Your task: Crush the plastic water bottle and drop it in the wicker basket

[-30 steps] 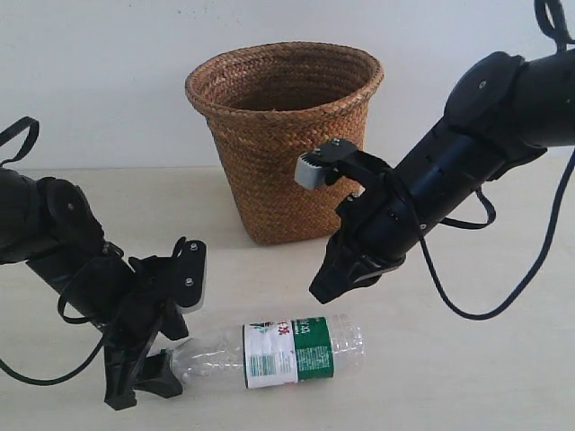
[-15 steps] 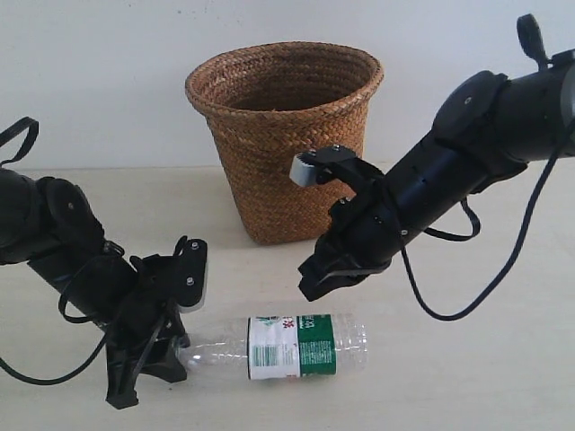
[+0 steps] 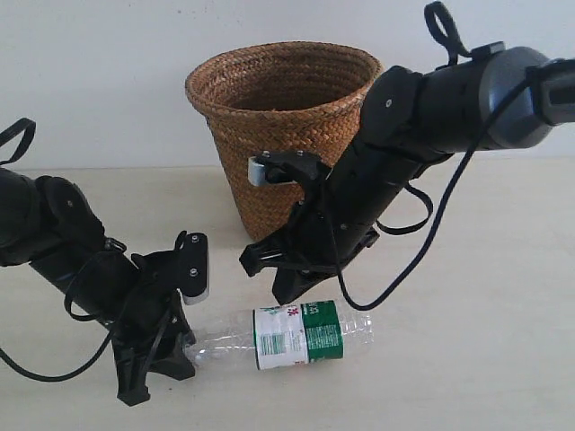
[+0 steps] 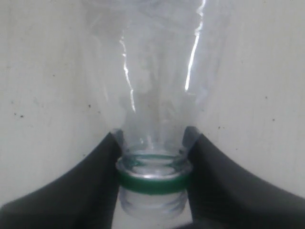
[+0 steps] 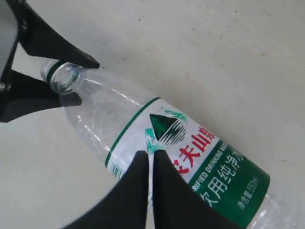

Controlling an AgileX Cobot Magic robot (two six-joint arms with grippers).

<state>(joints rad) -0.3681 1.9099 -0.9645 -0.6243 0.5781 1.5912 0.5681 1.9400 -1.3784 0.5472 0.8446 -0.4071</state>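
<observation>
I'm clamping the left fingers (image 4: 95, 181) on the neck of the plastic water bottle (image 3: 296, 335). It's lying uncrushed on the bench (image 3: 467, 359) before the wicker basket (image 3: 269, 153), with the right fingers (image 5: 133, 191) hovering above it, pinched together and empty. Crush and drop are both pending.

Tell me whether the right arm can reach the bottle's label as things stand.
Probably yes. The right gripper hangs just over the plastic water bottle, at its label, nothing between, though its jaws are shut. The left gripper clamps only the neck, leaving the body free.

table (image 3: 503, 359): pale | plastic water bottle (image 3: 296, 334) lying | wicker basket (image 3: 269, 180) upright
</observation>
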